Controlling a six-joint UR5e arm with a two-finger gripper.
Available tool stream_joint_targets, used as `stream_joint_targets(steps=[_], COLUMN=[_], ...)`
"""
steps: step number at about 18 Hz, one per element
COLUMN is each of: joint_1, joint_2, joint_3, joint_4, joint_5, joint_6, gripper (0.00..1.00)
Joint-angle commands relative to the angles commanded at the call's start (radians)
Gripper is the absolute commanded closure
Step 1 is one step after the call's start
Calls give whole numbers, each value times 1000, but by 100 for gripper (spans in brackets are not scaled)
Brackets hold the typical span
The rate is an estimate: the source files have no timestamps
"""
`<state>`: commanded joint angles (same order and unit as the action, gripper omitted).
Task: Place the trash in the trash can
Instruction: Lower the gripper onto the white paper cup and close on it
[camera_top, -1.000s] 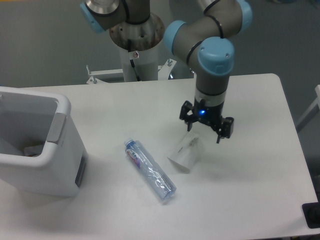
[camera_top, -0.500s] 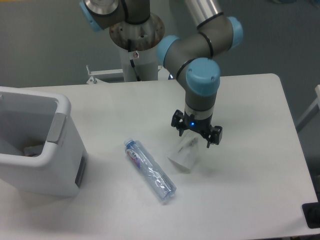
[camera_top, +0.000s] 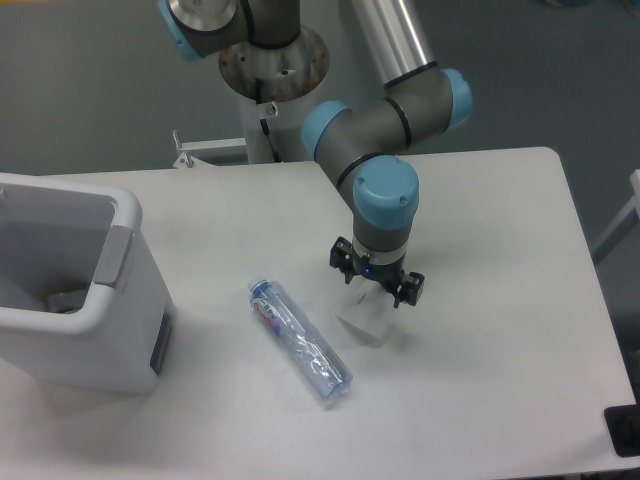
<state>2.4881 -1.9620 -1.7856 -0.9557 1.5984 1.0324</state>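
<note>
The fixed camera looks down on a white table (camera_top: 480, 380) that fills most of the frame. Just right of centre the gripper (camera_top: 377, 287) points straight down, its two dark fingers (camera_top: 341, 266) spread apart and nothing clamped between them; a small blue light glows on its body. Directly under it lies the cup (camera_top: 365, 320), a translucent whitish shape on its side, its upper part partly hidden behind the gripper, so whether the fingertips touch it cannot be told. Left of the cup, near the middle of the frame, the bottle (camera_top: 300, 340) lies flat on the table, slanting from upper left to lower right, with its blue cap toward the upper left and the red-blue label just below the cap. Bottle and cup lie near each other but apart. At the left edge sits the bin (camera_top: 95, 340), white and boxy with rounded corners, a grey panel on the side facing the bottle and its top open; something lies inside it, too dim to make out. The arm (camera_top: 385, 130), grey with light blue joint caps, comes down from the top centre, where its base column (camera_top: 272, 90) stands behind the table's far edge.
</note>
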Motion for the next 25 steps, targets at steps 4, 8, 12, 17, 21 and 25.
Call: stream_joint_targets(steps=[4, 8, 12, 17, 21, 25], joint_1=[0, 2, 8, 29, 55, 77], joint_2=[5, 20, 29, 48, 78, 101], joint_3=[-5, -3, 2, 14, 32, 83], joint_4=[0, -12, -14, -15, -17, -55], joint_5=[0, -9, -23, -77, -141, -234], joint_6=[-2, 6, 8, 9, -5, -40], gripper=[76, 100, 100, 100, 100, 100])
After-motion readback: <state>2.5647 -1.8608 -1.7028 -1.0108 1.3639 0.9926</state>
